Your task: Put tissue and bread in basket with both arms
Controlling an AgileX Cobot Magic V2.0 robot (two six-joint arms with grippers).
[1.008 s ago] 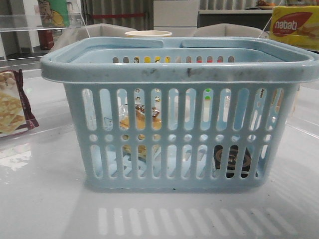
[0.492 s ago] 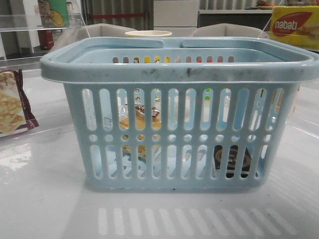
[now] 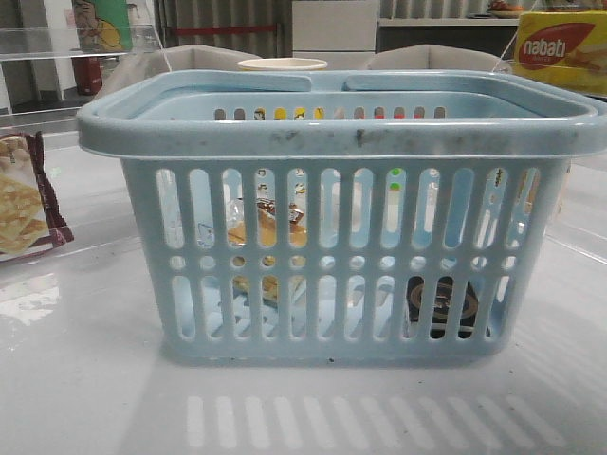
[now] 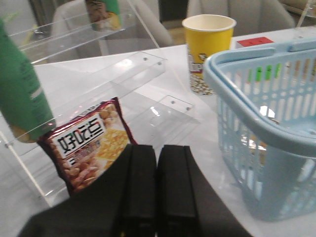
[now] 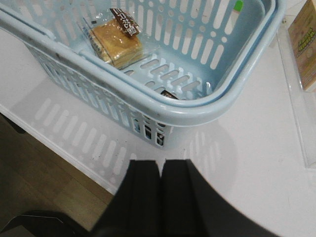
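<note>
The light blue basket [image 3: 332, 142] stands in the middle of the table, also in the left wrist view [image 4: 256, 133] and right wrist view [image 5: 163, 106]. The bread [image 5: 116, 42] in its clear bag lies inside the basket, seen through the slots in the front view [image 3: 270, 232]. The dark tissue pack [image 3: 438, 305] lies inside at the basket's right front corner; only a sliver shows in the right wrist view [image 5: 169, 94]. My left gripper [image 4: 157, 153] is shut and empty, left of the basket. My right gripper [image 5: 160, 165] is shut and empty, outside the basket's front right corner.
A maroon-edged cracker pack [image 4: 89, 143] lies left of the basket, also in the front view [image 3: 24, 204]. A yellow paper cup [image 4: 207, 47] stands behind the basket. Clear acrylic shelves [image 4: 98, 84] are at the left. A yellow nabati box [image 3: 560, 52] is at the back right. The table's front edge [image 5: 59, 148] is near my right gripper.
</note>
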